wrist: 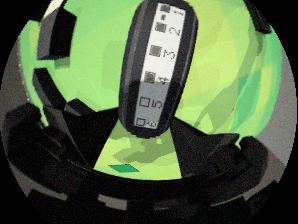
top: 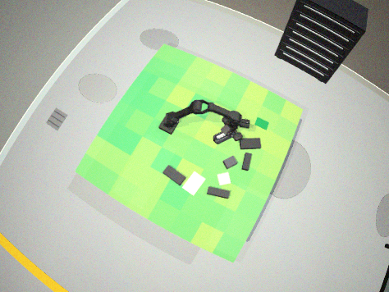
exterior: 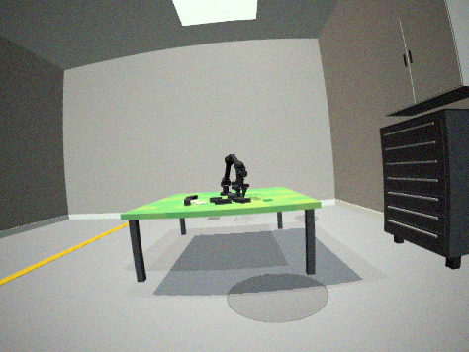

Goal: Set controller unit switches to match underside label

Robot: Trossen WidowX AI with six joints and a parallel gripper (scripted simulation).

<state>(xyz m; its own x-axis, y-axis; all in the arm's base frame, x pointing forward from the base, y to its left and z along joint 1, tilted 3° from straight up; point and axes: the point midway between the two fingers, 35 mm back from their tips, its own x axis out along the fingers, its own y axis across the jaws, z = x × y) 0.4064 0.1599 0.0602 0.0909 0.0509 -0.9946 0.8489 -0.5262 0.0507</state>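
Observation:
My gripper [top: 226,132] [exterior: 236,190] [wrist: 145,113] is shut on the dark grey controller unit [top: 221,135] [wrist: 157,65] and holds it off the green bench [top: 123,164] [exterior: 218,210]. The unit is turned so that its white underside label faces the wrist camera. On the label, squares 2, 3 and 4 are filled, and squares 5 and 6 are empty. Square 1 sits at the top edge of the wrist view and looks filled, though it is hard to read. The switches on the unit's top are hidden.
Several dark modules lie on the bench, among them one right of the gripper [top: 250,143], two in front of it [top: 231,162] [top: 246,161] and two nearer the front [top: 174,175] [top: 218,192]. Two white cards [top: 194,183] [top: 223,179] and a small green tile [top: 262,122] [wrist: 123,169] lie there too. A drawer cabinet [top: 322,37] [exterior: 425,183] stands off the bench.

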